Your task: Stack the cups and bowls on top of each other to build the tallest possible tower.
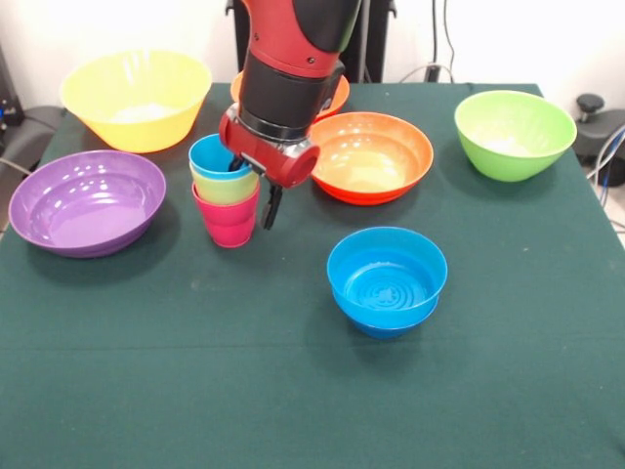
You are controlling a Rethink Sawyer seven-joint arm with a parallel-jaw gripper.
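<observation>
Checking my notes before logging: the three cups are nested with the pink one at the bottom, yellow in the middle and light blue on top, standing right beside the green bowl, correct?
Not quite. The front view shows the cups stacked in that order, but beside the purple bowl; the green bowl sits far across the table.

Bench [244, 391]: flat top under dark green cloth. Resting directly on it:
- large glossy yellow plastic bowl [137, 98], upper left of frame
- glossy purple plastic bowl [86, 201], left
- two glossy orange plastic bowls, one centre [376, 156], one partly hidden at top centre [337, 93]
- lime green plastic bowl [515, 133], upper right
- nested blue plastic bowls [387, 280], lower centre
- red-pink ribbed plastic cup [229, 223], bottom of a nested cup stack, centre left
</observation>
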